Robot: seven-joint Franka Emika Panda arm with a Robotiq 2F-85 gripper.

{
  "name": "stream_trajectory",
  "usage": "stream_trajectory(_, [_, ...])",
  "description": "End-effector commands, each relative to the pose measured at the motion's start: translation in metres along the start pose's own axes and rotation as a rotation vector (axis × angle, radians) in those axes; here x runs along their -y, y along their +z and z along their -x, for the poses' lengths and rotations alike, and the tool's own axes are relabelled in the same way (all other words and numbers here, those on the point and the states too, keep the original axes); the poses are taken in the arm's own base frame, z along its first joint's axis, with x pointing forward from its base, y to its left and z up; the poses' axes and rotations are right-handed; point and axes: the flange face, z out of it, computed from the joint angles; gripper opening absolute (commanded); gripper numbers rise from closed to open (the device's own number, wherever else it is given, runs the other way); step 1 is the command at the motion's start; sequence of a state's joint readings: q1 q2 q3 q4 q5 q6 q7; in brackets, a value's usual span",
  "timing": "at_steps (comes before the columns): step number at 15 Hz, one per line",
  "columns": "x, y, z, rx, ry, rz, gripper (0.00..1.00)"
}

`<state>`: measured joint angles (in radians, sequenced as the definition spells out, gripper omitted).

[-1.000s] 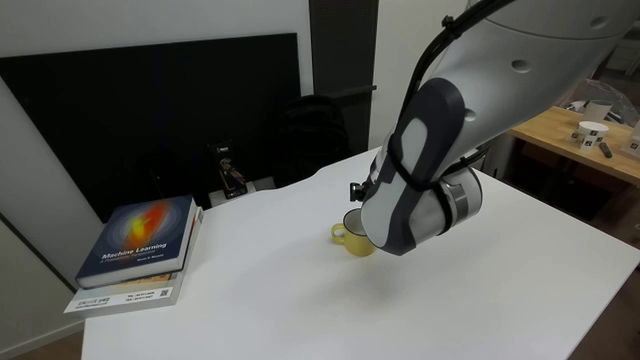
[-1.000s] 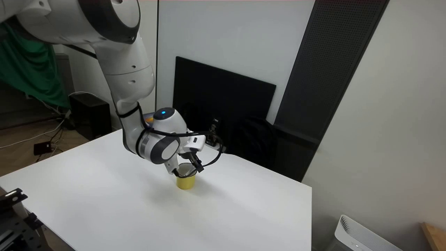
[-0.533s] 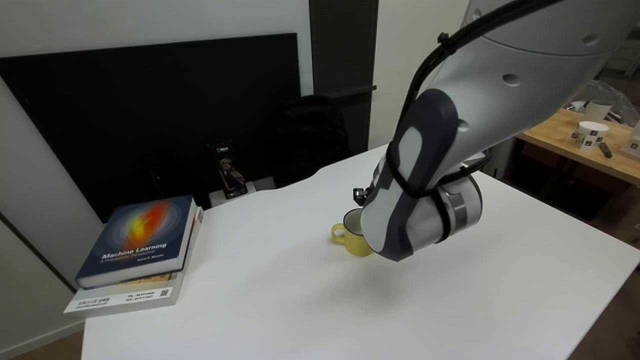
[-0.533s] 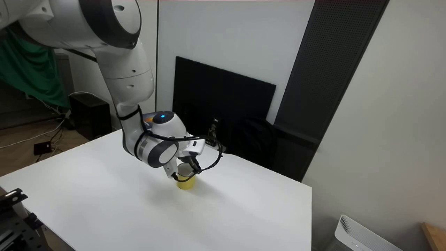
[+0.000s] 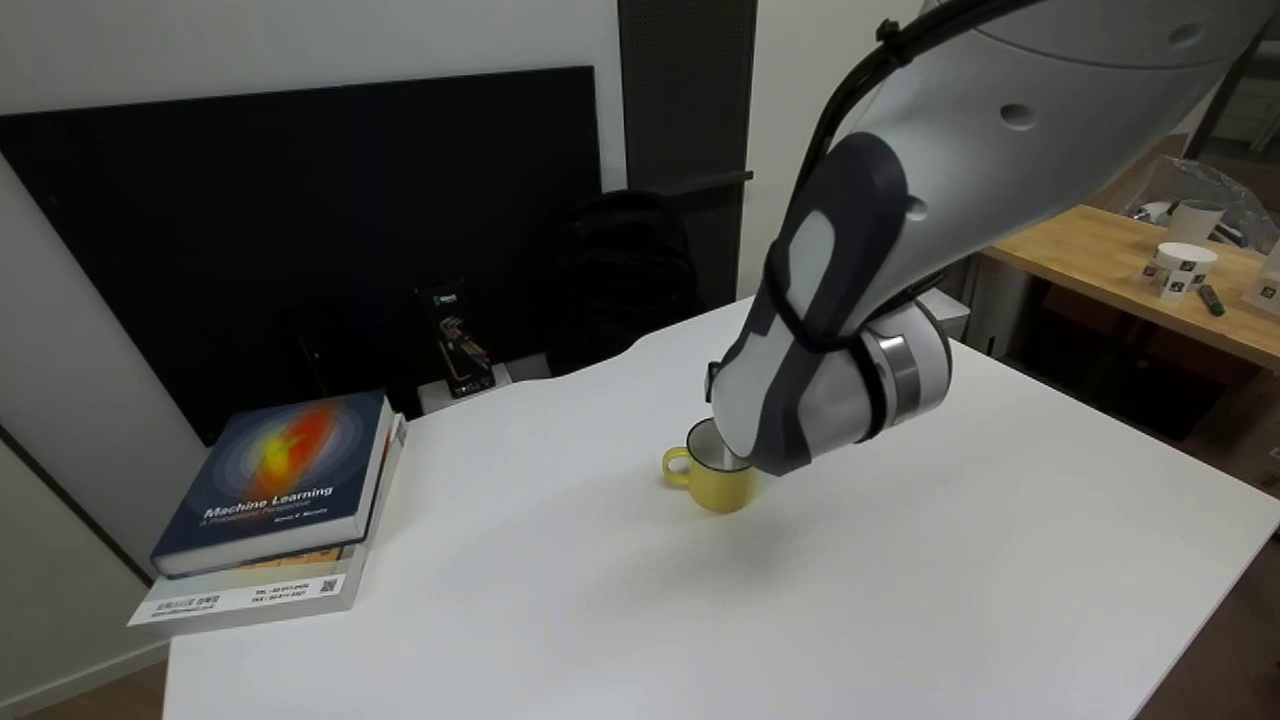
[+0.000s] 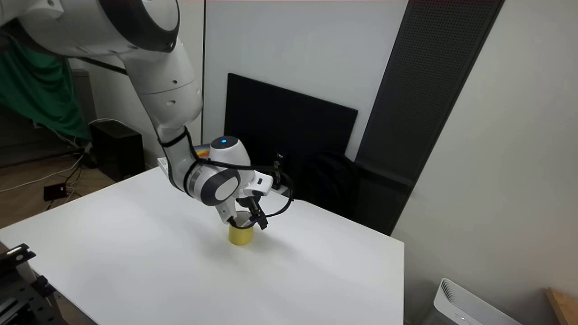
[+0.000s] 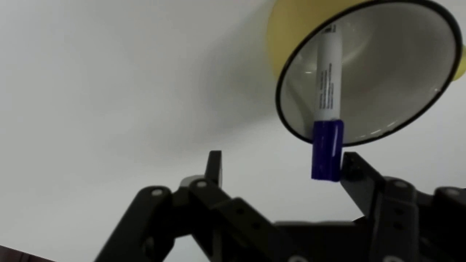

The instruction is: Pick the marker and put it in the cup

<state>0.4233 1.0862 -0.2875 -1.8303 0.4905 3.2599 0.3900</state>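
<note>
The yellow cup (image 7: 296, 32) stands upright on the white table in both exterior views. Leaning inside it is the marker (image 7: 329, 83), white-bodied, with its blue cap (image 7: 327, 151) sticking out over the black rim in the wrist view. My gripper (image 7: 283, 163) is open just beyond that rim. The cap lies between the spread fingers, against or right beside the right fingertip (image 7: 352, 165), while a wide gap separates it from the left fingertip (image 7: 214, 163). In an exterior view the arm hides most of the gripper and part of the cup (image 5: 720, 490).
Two stacked books (image 5: 270, 490) lie at the left of the table (image 5: 520, 600). Behind its back edge are a dark monitor (image 5: 300, 250), a small black box (image 5: 455, 340) and a backpack (image 5: 630, 270). A black cable (image 6: 289, 194) loops out from the wrist.
The arm dipped slightly, then rose and shifted to the right in an exterior view. My jaws have gone from shut to spread apart. The cup has stayed put.
</note>
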Motion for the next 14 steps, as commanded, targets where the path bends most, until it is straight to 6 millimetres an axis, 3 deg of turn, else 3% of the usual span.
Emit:
stream_trajectory(1, [0.010,-0.021,-0.025,0.035,0.012,0.006,1.00])
stream_trajectory(5, [0.015,-0.040,-0.046,0.135,-0.009,0.014,1.00])
stream_trajectory(8, [0.017,-0.058,-0.057,0.301,-0.137,0.020,1.00])
stream_trajectory(14, [0.001,-0.090,-0.066,0.571,-0.328,0.057,1.00])
